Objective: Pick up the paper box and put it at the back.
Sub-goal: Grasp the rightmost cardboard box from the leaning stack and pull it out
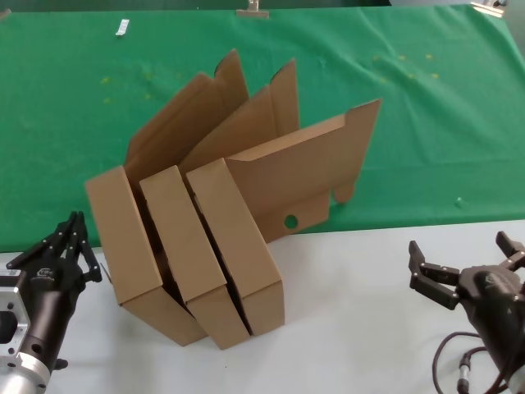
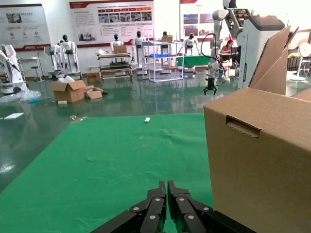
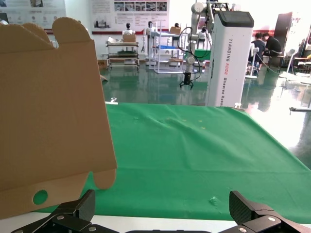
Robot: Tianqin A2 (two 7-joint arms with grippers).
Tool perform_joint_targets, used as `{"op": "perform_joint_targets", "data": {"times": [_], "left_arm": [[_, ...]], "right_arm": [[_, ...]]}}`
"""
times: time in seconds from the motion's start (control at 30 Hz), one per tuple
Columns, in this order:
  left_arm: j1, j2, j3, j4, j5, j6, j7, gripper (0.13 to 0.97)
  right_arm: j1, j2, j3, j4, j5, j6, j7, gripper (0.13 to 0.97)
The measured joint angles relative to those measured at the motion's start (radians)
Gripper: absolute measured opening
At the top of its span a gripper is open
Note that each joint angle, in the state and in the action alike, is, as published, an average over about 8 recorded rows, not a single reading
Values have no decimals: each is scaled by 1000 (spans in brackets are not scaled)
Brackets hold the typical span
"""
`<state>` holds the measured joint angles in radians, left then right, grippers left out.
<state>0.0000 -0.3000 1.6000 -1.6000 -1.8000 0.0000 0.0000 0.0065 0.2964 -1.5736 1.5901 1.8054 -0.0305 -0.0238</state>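
Three brown cardboard boxes lean together at the table's middle, lids raised. The paper box [image 1: 246, 238] is the rightmost one; its tall lid [image 1: 312, 168] has a small round hole [image 1: 290, 221] and a flap ear. The right wrist view shows that lid [image 3: 48, 107] close by. My right gripper [image 1: 459, 245] [image 3: 163, 201] is open over the white strip, right of the box and apart from it. My left gripper [image 1: 74, 223] [image 2: 166, 185] is shut and holds nothing, just left of the leftmost box [image 2: 262, 160]. The back, a green cloth [image 1: 410, 107], stretches behind the boxes.
Two other same-looking boxes [image 1: 123, 238] [image 1: 184, 246] stand left of the paper box, overlapping it. The bare white tabletop [image 1: 353, 312] runs along the front. A small white item [image 1: 122, 28] lies far back left on the cloth.
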Motion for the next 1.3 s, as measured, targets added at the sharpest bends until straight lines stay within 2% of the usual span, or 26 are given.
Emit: {"op": "perform_joint_targets", "data": {"times": [0.23,0.57,0.97,1.3], "left_arm": [[0,0,0,0,0,0,0,153],[0,0,0,0,0,0,0,145],[0,0,0,0,0,0,0,171],[0,0,0,0,0,0,0,282]], "right_arm": [[0,0,0,0,0,0,0,966],[0,0,0,0,0,0,0,966],[0,0,0,0,0,0,0,966],[0,0,0,0,0,0,0,966]]}}
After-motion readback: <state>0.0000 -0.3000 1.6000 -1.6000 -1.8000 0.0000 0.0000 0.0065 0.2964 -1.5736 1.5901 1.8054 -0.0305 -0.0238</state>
